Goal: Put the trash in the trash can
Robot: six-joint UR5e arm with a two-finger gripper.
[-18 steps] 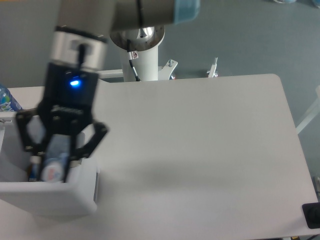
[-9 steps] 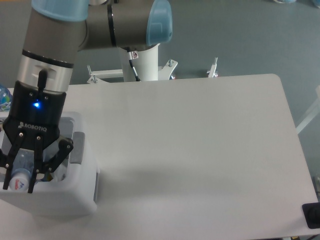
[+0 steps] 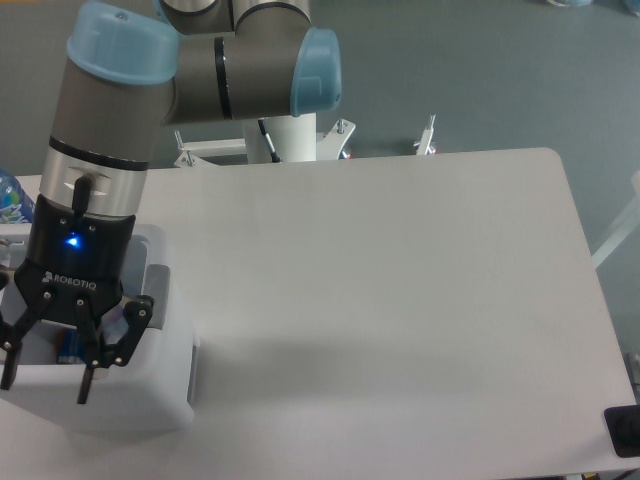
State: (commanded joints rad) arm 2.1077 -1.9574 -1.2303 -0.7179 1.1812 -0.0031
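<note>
Trash was hardly visible inside the boxy white plastic bin (image 3: 160, 395); the black two-finger gripper (image 3: 45, 370) hung spread and empty, so the task looked nearly done.

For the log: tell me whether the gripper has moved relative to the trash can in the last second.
Yes. The gripper shifted left and lower over the trash can.

trash can (image 3: 150, 400) on table's (image 3: 400, 300) left edge
</note>
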